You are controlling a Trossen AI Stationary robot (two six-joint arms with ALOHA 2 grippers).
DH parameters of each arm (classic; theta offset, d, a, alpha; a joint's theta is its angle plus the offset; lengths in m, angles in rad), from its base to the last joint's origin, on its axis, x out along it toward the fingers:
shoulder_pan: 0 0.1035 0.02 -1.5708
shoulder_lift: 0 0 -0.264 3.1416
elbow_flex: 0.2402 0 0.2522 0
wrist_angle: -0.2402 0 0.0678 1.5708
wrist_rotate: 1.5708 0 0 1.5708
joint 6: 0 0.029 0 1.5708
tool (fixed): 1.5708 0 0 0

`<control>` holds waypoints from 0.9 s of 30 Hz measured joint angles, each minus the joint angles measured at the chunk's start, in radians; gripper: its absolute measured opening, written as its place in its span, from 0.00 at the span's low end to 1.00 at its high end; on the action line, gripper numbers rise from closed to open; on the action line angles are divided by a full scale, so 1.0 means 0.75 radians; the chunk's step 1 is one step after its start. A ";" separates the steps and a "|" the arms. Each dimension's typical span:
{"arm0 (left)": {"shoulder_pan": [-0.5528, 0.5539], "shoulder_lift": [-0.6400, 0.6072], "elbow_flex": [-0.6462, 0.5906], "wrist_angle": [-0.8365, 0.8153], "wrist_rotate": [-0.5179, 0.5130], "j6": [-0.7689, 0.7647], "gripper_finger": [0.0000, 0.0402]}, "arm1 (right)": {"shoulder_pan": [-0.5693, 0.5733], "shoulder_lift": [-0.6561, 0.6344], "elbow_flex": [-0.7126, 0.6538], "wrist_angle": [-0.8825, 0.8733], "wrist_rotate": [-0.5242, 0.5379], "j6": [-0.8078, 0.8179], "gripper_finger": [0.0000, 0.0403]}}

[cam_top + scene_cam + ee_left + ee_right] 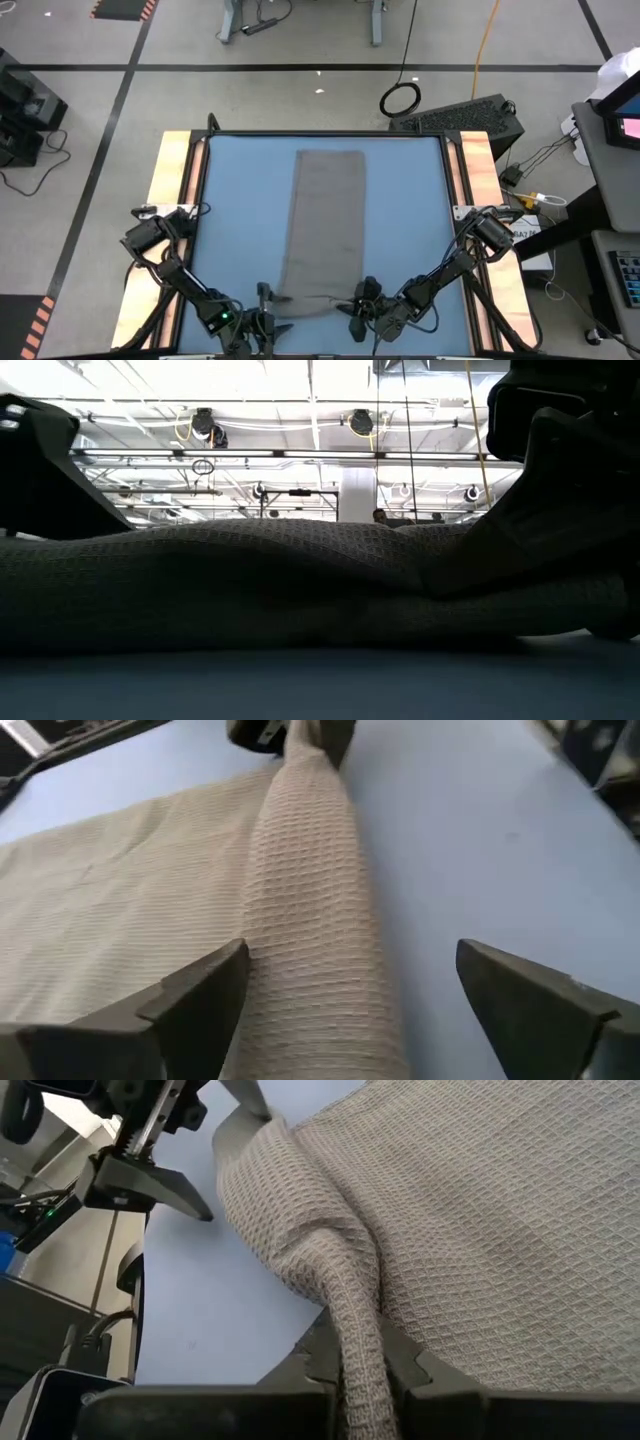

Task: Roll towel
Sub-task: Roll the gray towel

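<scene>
Towel (326,225) lies lengthwise down the middle of the blue tabletop (235,215) in the high view, a long narrow strip of grey waffle-weave fabric running from upper centre of the frame to lower centre. Its near end, at bottom centre, is turned over into a low, soft roll; in the low view this roll (250,585) fills the width of the frame as a rounded ridge resting on the tabletop. Left gripper (268,318) sits at lower centre-left, at the left end of the roll. In the left wrist view its fingers (190,1005) stand spread wide, one on either side of the rolled edge, with the fabric passing between them; neither finger presses on it. Right gripper (357,312) sits at lower centre-right, at the other end of the roll. In the right wrist view its fingers (420,1375) are pressed together on a bunched fold of the towel, which rises out of the pinch as a tight ridge and spreads back into flat cloth. The weave shows a small, regular grid of raised cells. Pale wooden strips (165,175) edge the tabletop on left and right.
</scene>
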 joint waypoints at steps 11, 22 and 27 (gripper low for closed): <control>0.120 -0.001 0.000 -0.068 0.196 -0.177 0.73 | 0.000 0.001 0.000 0.002 -0.002 0.002 0.03; 0.130 -0.002 0.000 -0.034 0.310 -0.336 0.08 | 0.031 0.008 0.002 0.009 -0.029 -0.189 0.07; 0.162 -0.008 0.002 -0.023 0.448 -0.505 0.06 | 0.087 0.012 0.001 0.008 0.044 -0.463 0.23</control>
